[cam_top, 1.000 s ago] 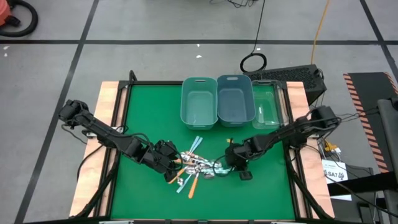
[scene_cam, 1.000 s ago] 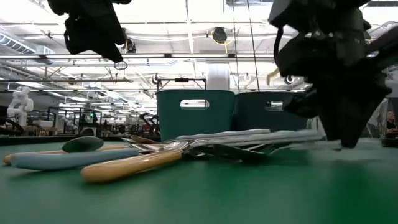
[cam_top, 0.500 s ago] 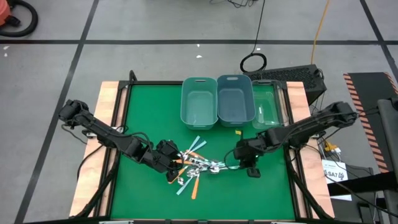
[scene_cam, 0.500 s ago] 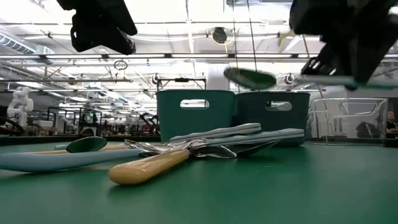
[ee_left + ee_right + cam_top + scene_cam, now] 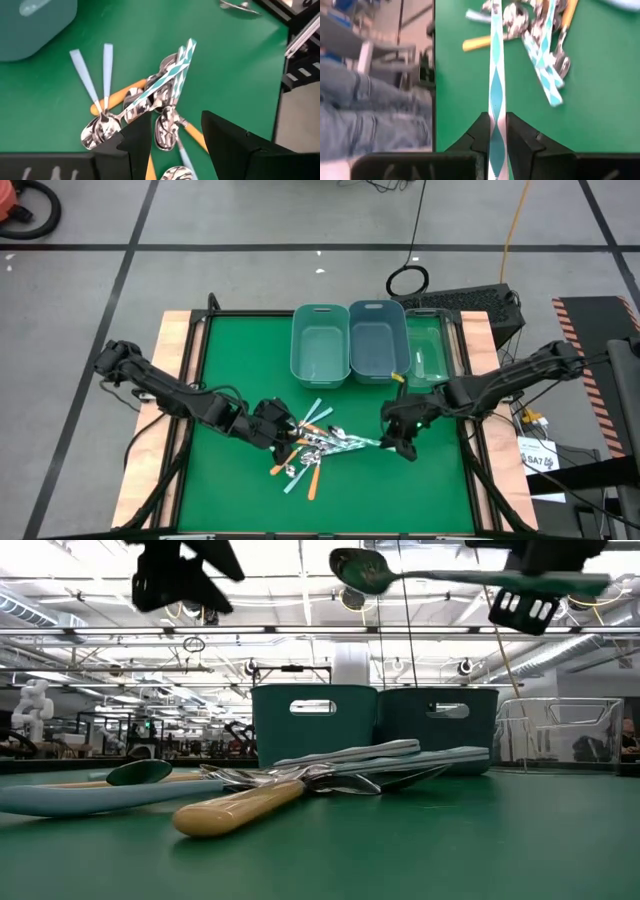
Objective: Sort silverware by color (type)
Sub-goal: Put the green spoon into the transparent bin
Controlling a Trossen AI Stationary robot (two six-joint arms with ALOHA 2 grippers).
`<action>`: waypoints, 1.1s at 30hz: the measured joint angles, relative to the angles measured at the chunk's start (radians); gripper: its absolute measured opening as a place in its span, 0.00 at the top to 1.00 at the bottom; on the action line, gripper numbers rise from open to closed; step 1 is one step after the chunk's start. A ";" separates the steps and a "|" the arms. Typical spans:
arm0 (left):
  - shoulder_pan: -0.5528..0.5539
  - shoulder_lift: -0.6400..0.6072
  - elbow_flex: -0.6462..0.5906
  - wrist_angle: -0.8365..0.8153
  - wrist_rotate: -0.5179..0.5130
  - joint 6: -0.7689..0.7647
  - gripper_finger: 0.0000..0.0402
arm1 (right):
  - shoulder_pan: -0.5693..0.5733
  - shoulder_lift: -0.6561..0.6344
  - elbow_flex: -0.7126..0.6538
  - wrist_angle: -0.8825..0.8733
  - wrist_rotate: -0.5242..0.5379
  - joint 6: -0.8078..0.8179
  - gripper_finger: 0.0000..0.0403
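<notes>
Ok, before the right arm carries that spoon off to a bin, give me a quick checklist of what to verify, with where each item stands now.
1. Right gripper shut on the teal-patterned spoon: ok, fingers pinch the handle.
2. Spoon lifted clear of the pile: ok, the low view shows it high above the table.
3. Only one spoon held: ok, nothing else hangs from it.
4. Left gripper out of the way: ok, open above the pile, apart from the right arm.
5. Bins free to receive: cannot tell which bin takes this colour; the two teal bins look empty.
6. Grip secure for travel: cannot tell, it holds near the handle's end.
</notes>
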 joint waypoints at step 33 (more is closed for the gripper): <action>0.167 -0.006 0.453 -0.398 0.037 0.338 0.56 | -0.098 -0.015 0.270 -0.172 0.742 0.179 0.92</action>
